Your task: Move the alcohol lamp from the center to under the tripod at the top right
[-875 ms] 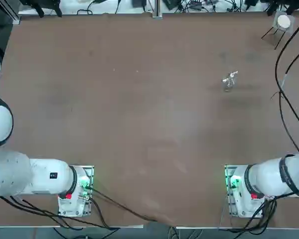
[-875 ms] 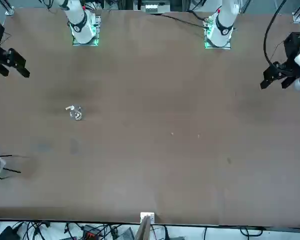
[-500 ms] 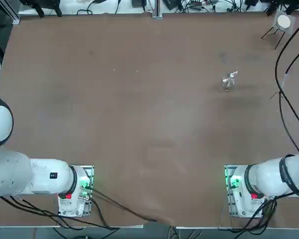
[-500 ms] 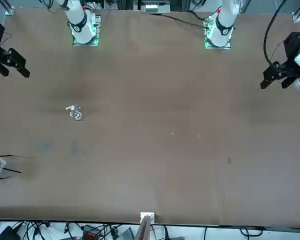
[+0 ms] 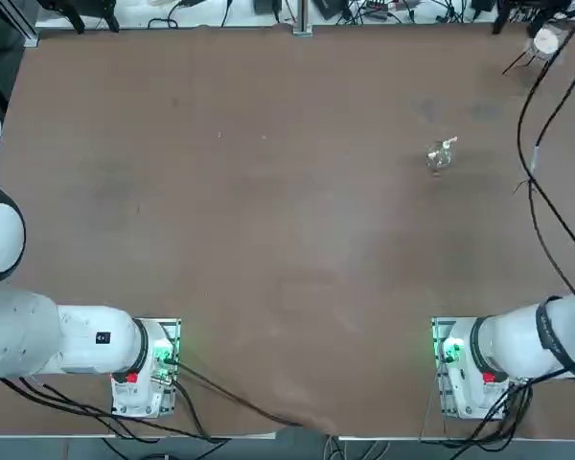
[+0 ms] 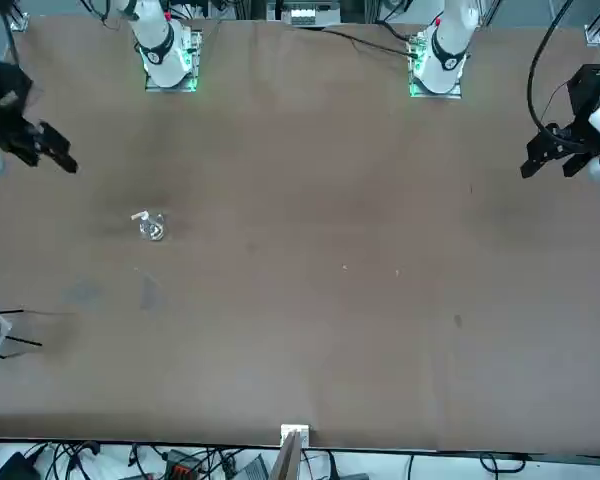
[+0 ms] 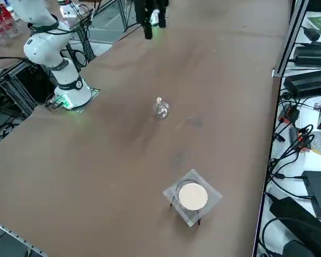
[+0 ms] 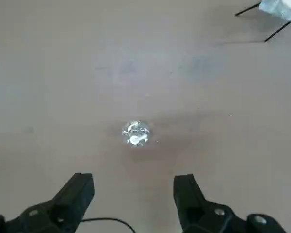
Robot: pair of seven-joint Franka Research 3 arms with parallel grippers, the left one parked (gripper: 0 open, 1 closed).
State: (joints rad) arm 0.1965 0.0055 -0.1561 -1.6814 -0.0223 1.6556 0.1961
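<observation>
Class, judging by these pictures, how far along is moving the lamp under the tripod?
Done: nothing visible yet; the glass lamp stands on open table, away from the tripod.
In hand: the right gripper hangs over the table with fingers open, holding nothing.
Left: grip the lamp, carry it across, set it beneath the disc.

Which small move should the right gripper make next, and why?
Probably ease the right gripper forward and down toward the alcohol lamp: its fingers are open, and the lamp stands on the table beyond them, away from the tripod.
</observation>
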